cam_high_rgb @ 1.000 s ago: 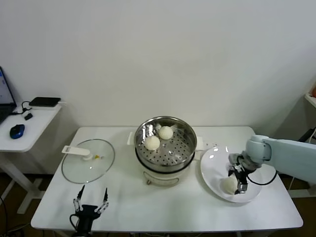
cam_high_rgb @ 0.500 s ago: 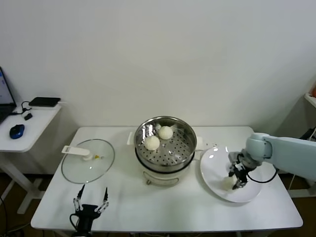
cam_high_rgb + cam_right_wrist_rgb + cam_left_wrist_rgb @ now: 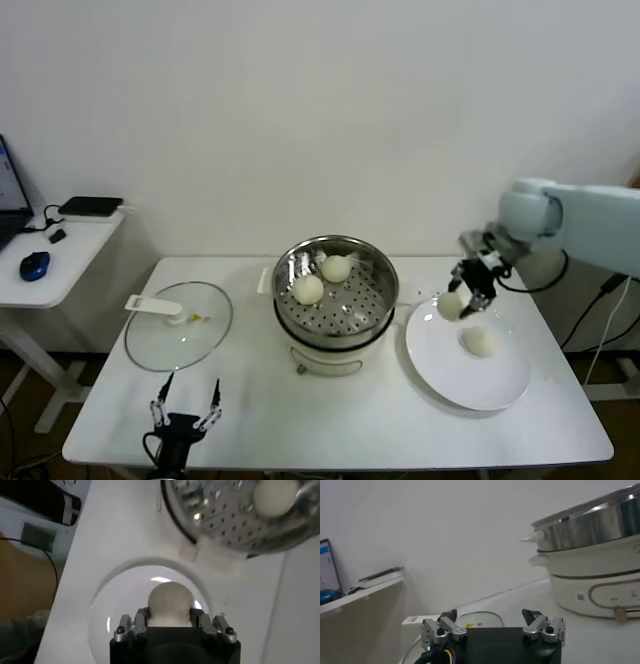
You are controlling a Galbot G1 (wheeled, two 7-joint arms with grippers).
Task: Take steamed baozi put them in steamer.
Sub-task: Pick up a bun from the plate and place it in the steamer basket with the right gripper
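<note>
The right end effector (image 3: 462, 300) hung above the near-steamer edge of the white plate (image 3: 440, 370), its fingers clamped on a steamed baozi (image 3: 450, 306) held clear of the plate. In the right wrist view the same bun (image 3: 169, 601) sat squeezed between the two fingers (image 3: 141, 620), with the plate (image 3: 110, 610) below it and the steamer's perforated floor (image 3: 225, 515) beyond. A second baozi (image 3: 479, 342) lay on the plate, near its middle. Two more baozi (image 3: 308, 289) rested inside the steamer (image 3: 335, 345), side by side toward its far-left part, one (image 3: 336, 268) closer to the wall. The steamer stood at the middle of the white tabletop (image 3: 330, 420), just beside the plate. The glass lid (image 3: 179, 325) with its white handle lay flat on the tabletop to the steamer's left. The left end effector (image 3: 183, 410) was parked low at the tabletop's near edge, its fingers (image 3: 442, 627) spread apart and holding nothing. A side desk (image 3: 60, 250) with a blue mouse (image 3: 34, 265) stood at far left.
</note>
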